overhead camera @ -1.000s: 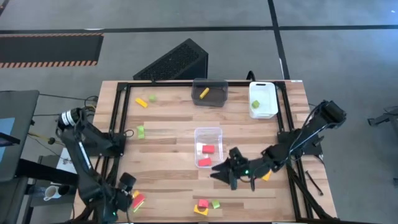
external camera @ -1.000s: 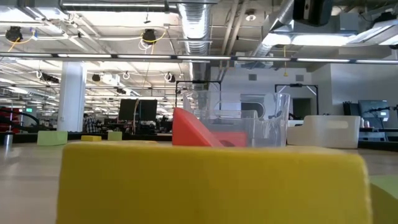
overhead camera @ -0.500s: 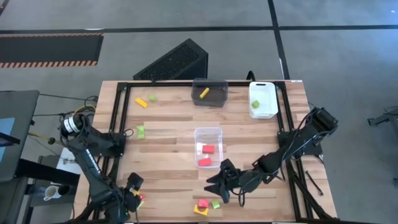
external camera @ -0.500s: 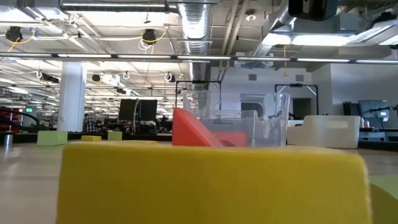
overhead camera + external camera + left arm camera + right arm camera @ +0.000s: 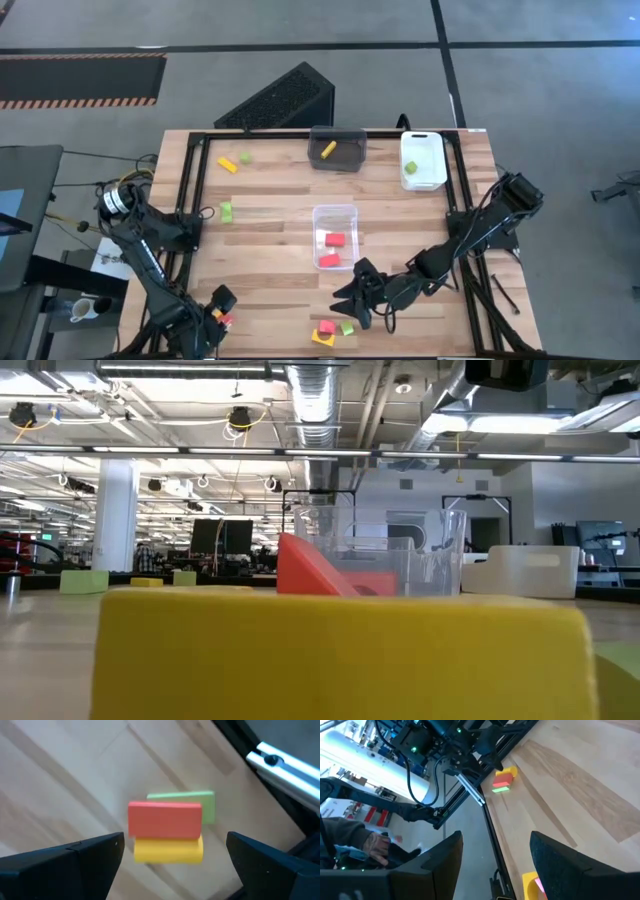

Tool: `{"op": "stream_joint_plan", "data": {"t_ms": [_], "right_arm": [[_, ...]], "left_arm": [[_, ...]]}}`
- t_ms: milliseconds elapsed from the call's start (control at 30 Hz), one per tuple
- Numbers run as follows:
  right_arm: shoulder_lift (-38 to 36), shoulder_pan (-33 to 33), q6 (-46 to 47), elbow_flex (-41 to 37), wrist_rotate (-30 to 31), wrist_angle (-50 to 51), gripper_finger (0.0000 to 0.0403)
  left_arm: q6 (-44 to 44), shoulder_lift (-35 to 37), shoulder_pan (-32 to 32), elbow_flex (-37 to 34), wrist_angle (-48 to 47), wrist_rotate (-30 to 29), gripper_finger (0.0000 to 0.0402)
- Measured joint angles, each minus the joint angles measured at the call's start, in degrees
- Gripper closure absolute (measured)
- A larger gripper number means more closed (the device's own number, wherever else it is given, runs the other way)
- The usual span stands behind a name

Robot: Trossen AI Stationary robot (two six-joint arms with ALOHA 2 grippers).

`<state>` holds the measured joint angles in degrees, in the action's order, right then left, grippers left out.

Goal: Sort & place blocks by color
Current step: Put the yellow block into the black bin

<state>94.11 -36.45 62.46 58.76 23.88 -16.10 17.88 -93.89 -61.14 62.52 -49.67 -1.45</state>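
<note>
Wooden surface (image 5: 270, 215): left gripper (image 5: 222, 312) low at near-left corner, fingers wider than before, over stacked blocks (image 5: 167, 832); right gripper (image 5: 352, 298) fingers open, empty.

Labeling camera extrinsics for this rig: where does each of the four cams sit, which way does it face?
High: above the table, facing down at a tilt toward the far side; both arms show, left end effector at the near-left corner, right end effector near-centre.
Low: table height, level toward the room; a yellow block fills the foreground, a dark bit of the right arm shows at the top right edge.
Left wrist: faces down past its open fingers at a stacked trio.
Right wrist: faces across the table past its open fingers.
Shared: the right wrist view also sees that trio.
</note>
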Motion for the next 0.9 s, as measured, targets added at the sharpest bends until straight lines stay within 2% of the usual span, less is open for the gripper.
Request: {"op": "stream_joint_plan", "data": {"t_ms": [333,567,900], "right_arm": [[0.0,0.3,-0.1,0.0,-2.9,0.9,0.0148],[0.0,1.0,0.0,0.0,-3.2,0.9,0.0148],[0.0,1.0,0.0,0.0,-3.4,0.8,0.0148]], "left_arm": [[3.1,0.1,0.0,-6.1,1.9,0.2,0.007],[1.8,0.0,0.0,-6.5,5.6,0.7,0.007],[2.7,0.0,0.0,-6.6,6.2,1.5,0.007]]}}
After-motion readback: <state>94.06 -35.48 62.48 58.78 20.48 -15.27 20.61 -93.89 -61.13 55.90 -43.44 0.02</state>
